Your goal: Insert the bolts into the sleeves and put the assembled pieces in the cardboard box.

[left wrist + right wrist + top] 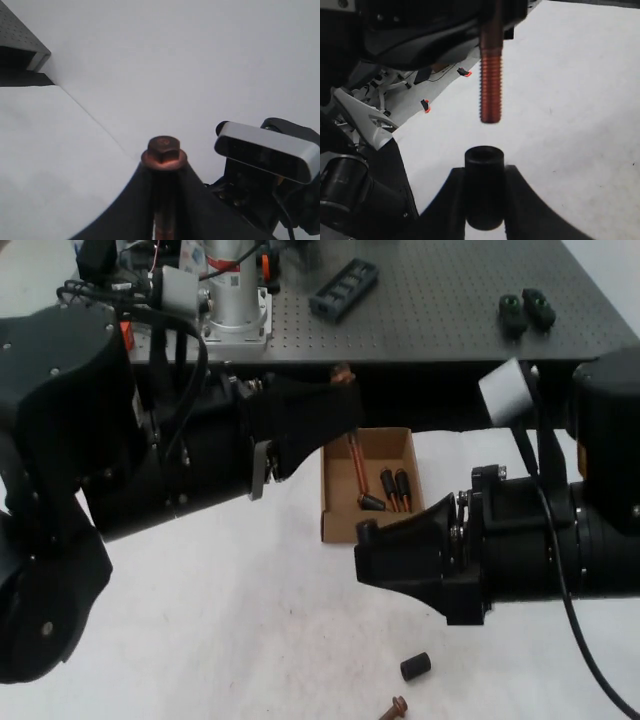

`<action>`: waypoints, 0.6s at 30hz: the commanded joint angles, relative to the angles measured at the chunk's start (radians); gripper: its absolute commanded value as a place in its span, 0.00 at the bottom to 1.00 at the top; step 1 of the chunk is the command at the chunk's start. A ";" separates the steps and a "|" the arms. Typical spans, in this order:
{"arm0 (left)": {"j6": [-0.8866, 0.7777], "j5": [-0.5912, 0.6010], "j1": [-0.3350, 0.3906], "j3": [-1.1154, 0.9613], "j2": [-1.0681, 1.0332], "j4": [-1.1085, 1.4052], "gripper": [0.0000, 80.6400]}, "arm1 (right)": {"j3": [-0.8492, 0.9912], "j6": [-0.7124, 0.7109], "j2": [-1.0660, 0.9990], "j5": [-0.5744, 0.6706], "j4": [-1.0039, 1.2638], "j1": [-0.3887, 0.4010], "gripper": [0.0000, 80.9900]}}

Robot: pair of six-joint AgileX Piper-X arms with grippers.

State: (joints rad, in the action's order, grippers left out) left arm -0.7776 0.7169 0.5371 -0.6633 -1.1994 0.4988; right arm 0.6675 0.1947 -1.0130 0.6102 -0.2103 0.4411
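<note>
Near edge of desk (pixel 230 620): spare bolt (pixel 396 707) lying flat, spare sleeve (pixel 416 667) just beyond it, apart. R gripper (pixel 484 172) clenched on black sleeve (pixel 484 200), upright, mouth up. L gripper (pixel 164 170) grasping copper bolt (pixel 164 152) below its head. Threaded end hangs over sleeve mouth, not touching. Beyond: cardboard box (pixel 326 500) w/ assembled pieces (pixel 388 485) inside. Far: perforated board (pixel 450 310).
</note>
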 commanded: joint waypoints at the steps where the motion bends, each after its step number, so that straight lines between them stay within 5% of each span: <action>1: -0.011 0.013 -0.002 -0.006 0.000 0.027 0.01 | -0.002 0.030 0.004 -0.032 0.085 0.004 0.03; 18: 0.018 0.129 -0.002 -0.006 0.000 -0.007 0.01 | -0.002 0.030 0.004 -0.032 0.173 0.004 0.03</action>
State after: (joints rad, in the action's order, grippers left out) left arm -0.7586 0.8196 0.5355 -0.6633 -1.1994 0.4905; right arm 0.6606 0.2222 -1.0130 0.5824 -0.0770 0.4440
